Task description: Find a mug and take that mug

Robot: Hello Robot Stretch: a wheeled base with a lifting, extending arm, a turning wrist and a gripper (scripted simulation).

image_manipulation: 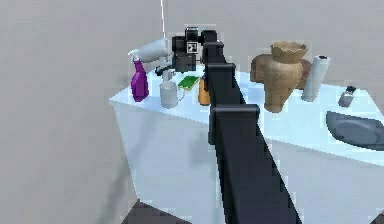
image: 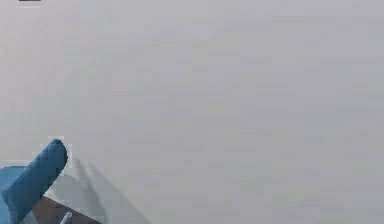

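The dark arm (image_manipulation: 232, 130) rises from the arm side view's bottom edge to the back of a pale blue counter (image_manipulation: 160, 125). Its gripper (image_manipulation: 178, 62) sits left of the two white marked squares, among small things on the counter. I cannot tell whether it holds anything. Near it stand a purple spray bottle with a white head (image_manipulation: 138, 76), a small white bottle (image_manipulation: 169, 93), a green thing (image_manipulation: 190, 80) and an orange bottle (image_manipulation: 204, 93).
Farther right on the counter are a tan vase (image_manipulation: 282, 72), a white roll (image_manipulation: 318, 78), a small dark thing (image_manipulation: 347, 96) and a grey sink (image_manipulation: 355, 128). The forward view has a bare pale wall (image: 200, 90) close ahead and a blue object (image: 35, 175) at its lower left.
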